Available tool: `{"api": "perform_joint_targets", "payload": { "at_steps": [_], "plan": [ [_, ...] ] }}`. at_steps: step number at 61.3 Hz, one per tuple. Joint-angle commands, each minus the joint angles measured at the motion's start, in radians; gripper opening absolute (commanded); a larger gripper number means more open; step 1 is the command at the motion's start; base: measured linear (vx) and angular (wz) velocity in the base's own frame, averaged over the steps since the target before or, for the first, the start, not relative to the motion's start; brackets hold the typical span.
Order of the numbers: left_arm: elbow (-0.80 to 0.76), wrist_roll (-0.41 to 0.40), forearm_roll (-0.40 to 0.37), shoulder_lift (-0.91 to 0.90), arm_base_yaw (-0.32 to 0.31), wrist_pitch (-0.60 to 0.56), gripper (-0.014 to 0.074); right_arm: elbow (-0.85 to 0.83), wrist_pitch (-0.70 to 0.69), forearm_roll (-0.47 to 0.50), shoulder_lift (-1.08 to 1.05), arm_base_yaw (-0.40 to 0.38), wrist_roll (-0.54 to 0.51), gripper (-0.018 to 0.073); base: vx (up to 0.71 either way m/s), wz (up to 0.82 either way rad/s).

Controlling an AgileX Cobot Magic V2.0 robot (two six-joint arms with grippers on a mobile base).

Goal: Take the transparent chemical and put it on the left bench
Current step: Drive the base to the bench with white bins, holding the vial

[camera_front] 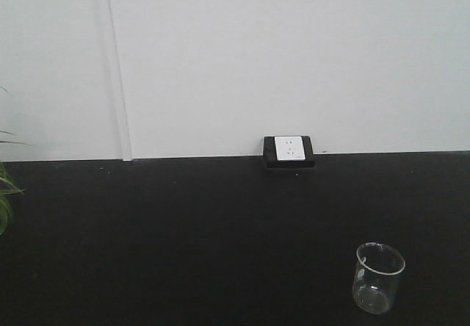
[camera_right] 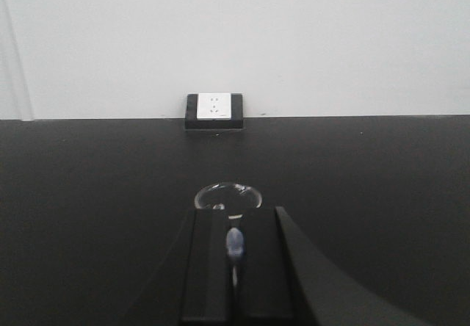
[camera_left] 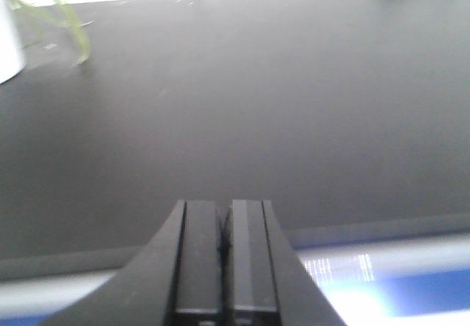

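first, spread the right tool [camera_right: 233,238], now clenched on nothing, before closing in on the transparent chemical [camera_front: 378,278] standing upright on the counter [camera_front: 183,238] just ahead; left tool [camera_left: 224,219] clenched too

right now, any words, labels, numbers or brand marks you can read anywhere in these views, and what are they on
No text can be read in any view.
Small clear glass beaker: any markings on the glass are too faint to read.
White socket plate in a black frame: only slot holes show, no legible lettering.
Matte black bench top: no labels visible.
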Motion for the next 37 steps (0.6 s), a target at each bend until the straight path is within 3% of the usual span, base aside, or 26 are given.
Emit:
{"api": "perform_joint_targets", "payload": {
  "at_steps": [1, 37],
  "plan": [
    [0.016, -0.008, -0.001, -0.019, -0.002, -0.078, -0.0003, -0.031, -0.068, -0.007, 0.004, -0.005, -0.001, 0.0010, -0.28, 0.15],
    [0.016, -0.008, -0.001, -0.019, -0.002, -0.078, -0.0003, -0.031, -0.068, -0.007, 0.004, -0.005, -0.001, 0.0010, -0.37, 0.06]
  ]
}}
